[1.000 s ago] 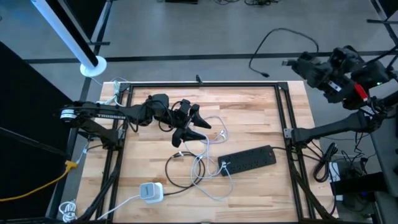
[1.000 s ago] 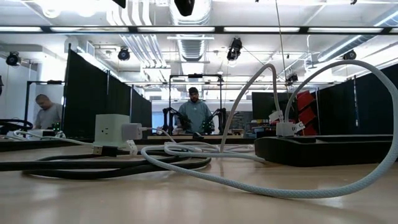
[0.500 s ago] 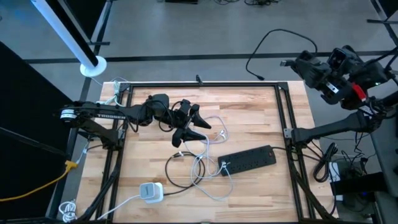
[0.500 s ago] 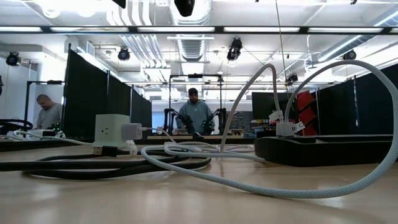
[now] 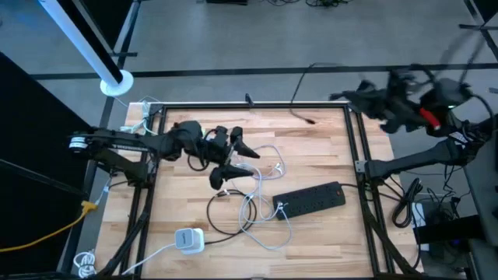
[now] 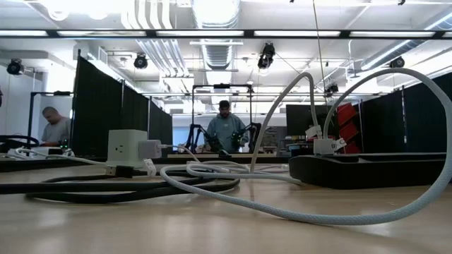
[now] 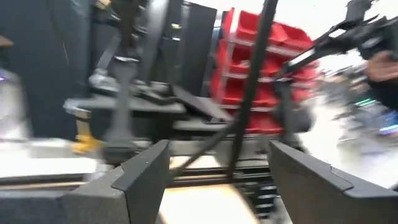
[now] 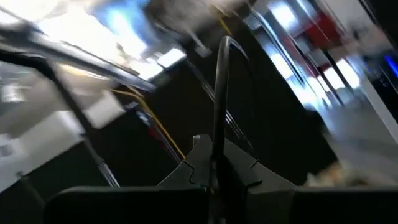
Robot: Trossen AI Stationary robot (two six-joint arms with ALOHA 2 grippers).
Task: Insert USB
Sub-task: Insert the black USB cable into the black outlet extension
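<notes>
My right gripper (image 5: 347, 98) hangs above the table's far right corner, shut on a thin black cable (image 5: 300, 85). The cable arcs away from the fingers, and its free plug end (image 5: 310, 121) hangs over the far part of the table. My left gripper (image 5: 230, 162) stands open over the table's left middle, above a tangle of white cables (image 5: 261, 167), with nothing between its fingers (image 7: 146, 177). A black power strip (image 5: 311, 198) lies flat to the right of centre. A white cube charger (image 5: 187, 239) sits near the front edge. My right gripper pinches the black cable (image 8: 215, 163) between its two shut fingers. The cable rises straight out past the fingertips and bends over (image 8: 225, 43). It is lifted clear of the table and hangs slack in a loop. How far along the cable the grip lies does not show.
A black cable loop (image 5: 226, 216) and white cable coils (image 6: 233, 185) lie between the cube charger (image 6: 127, 147) and the power strip (image 6: 367, 169). Metal frame rails (image 5: 358, 155) run along the table's sides. People stand in the room behind.
My right gripper has tipped down and swung toward the table's left and near edges, carrying the black cable. The cable's free end has swung in over the table's far part. My left gripper has rolled and drawn a little toward the left edge, staying open.
</notes>
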